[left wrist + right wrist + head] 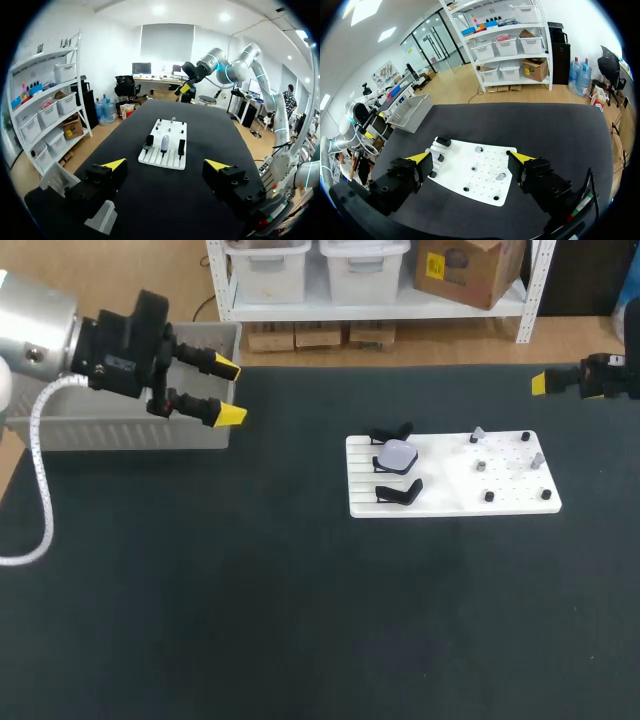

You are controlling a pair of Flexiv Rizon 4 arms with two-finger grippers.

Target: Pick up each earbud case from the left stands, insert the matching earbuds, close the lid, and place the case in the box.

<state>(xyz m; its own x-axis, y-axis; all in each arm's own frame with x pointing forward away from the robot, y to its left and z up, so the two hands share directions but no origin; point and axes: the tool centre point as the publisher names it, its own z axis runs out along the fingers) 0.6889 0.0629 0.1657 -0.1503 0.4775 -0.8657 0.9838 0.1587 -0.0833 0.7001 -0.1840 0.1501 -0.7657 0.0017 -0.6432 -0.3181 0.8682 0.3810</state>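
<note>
At about ten o'clock on the counter [300, 620], the left jaws hang spread wide with nothing between them. Their yellow tips [230, 416] stand just in front of the grey box [130, 432], which sits against the counter's nine o'clock edge. The counter is matte black. A white board [450, 502] lies flat on it at roughly two o'clock from its middle. The board's nine o'clock half is slatted and carries black stands [400, 492]. The earbud case [398, 455] rests among them, with one bare stand at its twelve o'clock and another at its six. The case is a pale, lavender-white pebble with rounded corners and a smooth top. Its long axis runs from nine to three o'clock, along the slats, and I cannot tell which end holds the hinge. The board's three o'clock half is a dotted grid holding small grey earbuds [478, 435] and black pegs [489, 497], all well apart from one another. At about one o'clock from the board, near the counter's far edge, the right jaws are spread and hold nothing. From their wrist view, the board [485, 175] lies ahead of their yellow tips [522, 157].
</note>
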